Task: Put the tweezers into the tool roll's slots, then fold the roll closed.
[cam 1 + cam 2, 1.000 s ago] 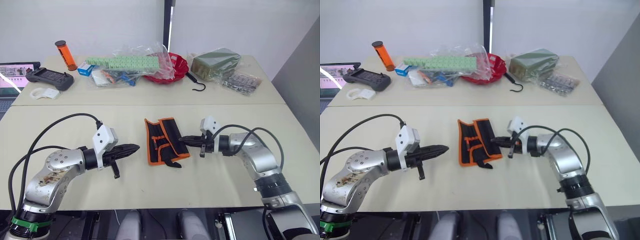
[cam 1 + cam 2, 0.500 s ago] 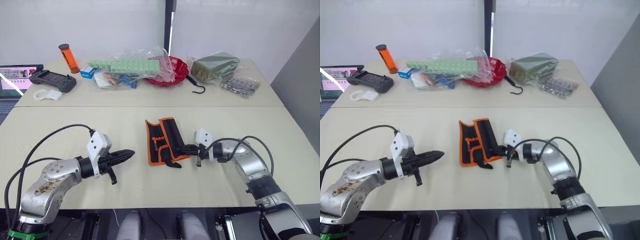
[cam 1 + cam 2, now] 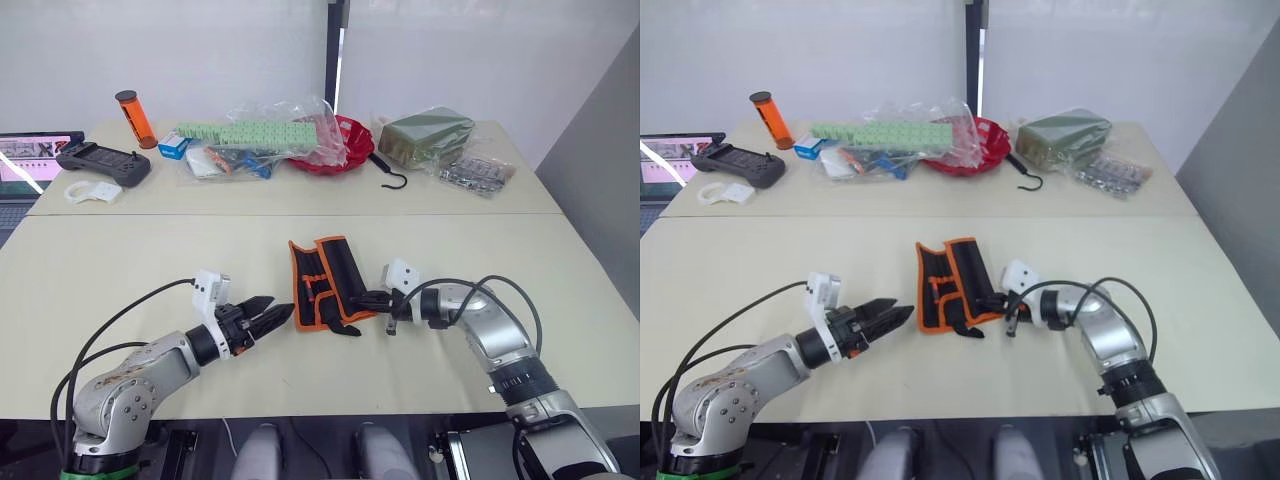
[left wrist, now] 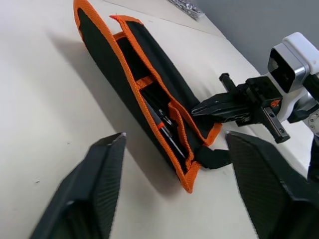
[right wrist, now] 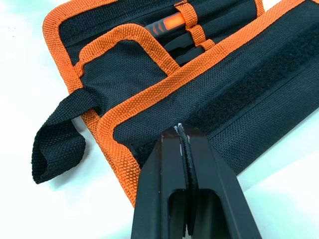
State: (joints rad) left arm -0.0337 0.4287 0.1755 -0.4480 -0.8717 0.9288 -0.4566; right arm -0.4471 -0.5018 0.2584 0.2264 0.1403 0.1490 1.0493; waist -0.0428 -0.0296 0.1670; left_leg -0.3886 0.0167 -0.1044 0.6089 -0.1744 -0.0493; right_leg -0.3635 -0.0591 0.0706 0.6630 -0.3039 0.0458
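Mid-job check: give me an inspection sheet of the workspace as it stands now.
Surface: pale table, a seam across it.
Job's things: tool roll partly folded; tweezers tucked in the slots.
Clutter: red bowl, black hook, orange tube, bagged parts at the far edge.
Hands: left hand open, just short of the roll; right hand shut, tips at the roll's flap.
Cables: black leads looping over both arms.
Surroundings: white wall, laptop at far left.

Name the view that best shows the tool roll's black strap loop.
Right wrist view: the strap sits at the left side, folded in a loop off the tool roll corner. The left wrist view shows it partly; in the eye views it is a small dark tab.
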